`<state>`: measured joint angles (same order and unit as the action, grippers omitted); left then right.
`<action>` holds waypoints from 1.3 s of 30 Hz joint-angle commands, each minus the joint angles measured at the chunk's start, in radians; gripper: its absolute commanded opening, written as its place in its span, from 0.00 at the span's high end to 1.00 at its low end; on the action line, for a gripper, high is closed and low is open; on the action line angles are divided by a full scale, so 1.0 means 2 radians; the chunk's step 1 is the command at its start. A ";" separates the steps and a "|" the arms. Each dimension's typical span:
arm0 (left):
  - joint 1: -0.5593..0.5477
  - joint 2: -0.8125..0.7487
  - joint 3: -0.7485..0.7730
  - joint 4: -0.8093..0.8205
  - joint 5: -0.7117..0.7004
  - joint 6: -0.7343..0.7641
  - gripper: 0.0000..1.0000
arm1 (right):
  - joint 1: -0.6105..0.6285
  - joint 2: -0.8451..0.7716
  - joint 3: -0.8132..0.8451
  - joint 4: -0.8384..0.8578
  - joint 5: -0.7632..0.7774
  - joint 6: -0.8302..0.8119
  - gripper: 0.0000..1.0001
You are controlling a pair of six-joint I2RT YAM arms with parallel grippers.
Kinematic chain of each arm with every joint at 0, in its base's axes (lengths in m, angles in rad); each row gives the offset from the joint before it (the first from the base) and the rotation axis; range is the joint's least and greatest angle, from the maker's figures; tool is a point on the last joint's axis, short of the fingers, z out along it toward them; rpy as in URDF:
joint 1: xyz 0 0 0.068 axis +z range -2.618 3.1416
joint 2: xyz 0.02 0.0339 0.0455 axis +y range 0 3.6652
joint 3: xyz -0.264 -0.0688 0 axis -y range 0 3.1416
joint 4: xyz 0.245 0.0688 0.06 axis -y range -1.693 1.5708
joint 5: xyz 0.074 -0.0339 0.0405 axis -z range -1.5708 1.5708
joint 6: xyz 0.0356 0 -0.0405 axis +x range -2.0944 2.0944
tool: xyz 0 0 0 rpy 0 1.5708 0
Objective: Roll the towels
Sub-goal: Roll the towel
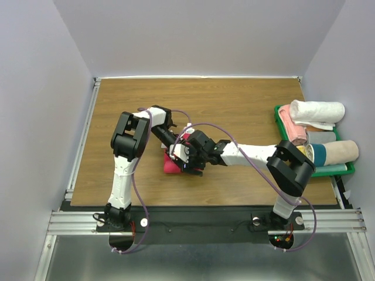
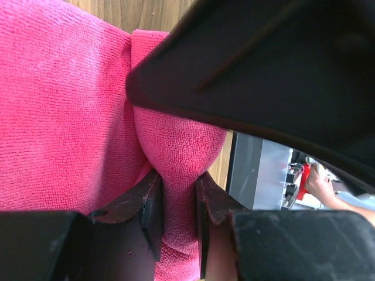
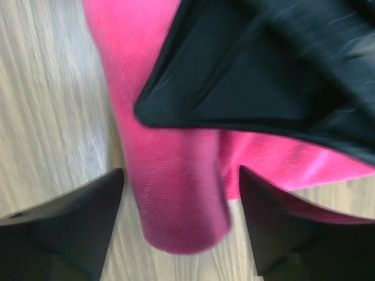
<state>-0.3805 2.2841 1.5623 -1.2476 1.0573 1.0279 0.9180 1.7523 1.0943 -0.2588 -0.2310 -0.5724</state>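
Clearly both arms meet over the pinkish-red towel (image 1: pixel 171 165), which lies a little left of centre in the near half of the wooden table (image 1: pixel 246 99), mostly hidden beneath the two wrists in the top view. The left gripper (image 2: pixel 177 181) is pinching a raised fold of the terry, the cloth squeezed thin between its pads and bulging above them. That hold probably anchors the towel so that it cannot slide or unwind while the other arm works. The right gripper (image 3: pixel 181 172) is spread wide, with one finger on each side of a rolled end of the towel, bare wood showing in the gap on one side and flatter cloth on the other. It grips nothing, and it is closing on the roll to grip it. In the blurred right wrist view that rolled part runs straight away from the camera, its long axis passing between the fingers and its rounded end pointing back toward the wrist. How that axis sits across the table cannot be told from above, since too little cloth shows. Well apart, at the table's right edge, a green bin (image 1: pixel 345 170) holds finished rolls (image 1: pixel 319 111), so this towel seems only partway done.
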 commanded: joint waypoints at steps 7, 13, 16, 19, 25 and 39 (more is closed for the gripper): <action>0.025 -0.005 0.012 0.068 -0.072 0.040 0.66 | 0.004 0.007 -0.039 0.037 -0.046 0.008 0.99; 0.063 -0.072 -0.015 0.075 -0.093 0.047 0.41 | -0.002 0.011 -0.039 -0.032 -0.087 0.020 0.99; 0.100 -0.084 0.002 0.066 -0.104 0.052 0.31 | -0.010 0.017 -0.036 -0.059 -0.102 0.024 0.99; 0.123 -0.098 0.007 0.066 -0.109 0.060 0.28 | -0.023 0.022 -0.028 -0.083 -0.122 0.032 0.99; 0.187 -0.159 -0.007 0.111 -0.093 0.046 0.18 | -0.042 0.059 0.029 -0.147 -0.177 0.053 0.99; 0.102 -0.592 -0.353 0.352 -0.254 0.054 0.01 | -0.105 0.230 0.197 -0.309 -0.355 0.089 0.99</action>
<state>-0.0250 1.2240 1.0080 -0.6071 0.7010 1.0710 0.7132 2.1056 1.4349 -0.6823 -0.8658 -0.4038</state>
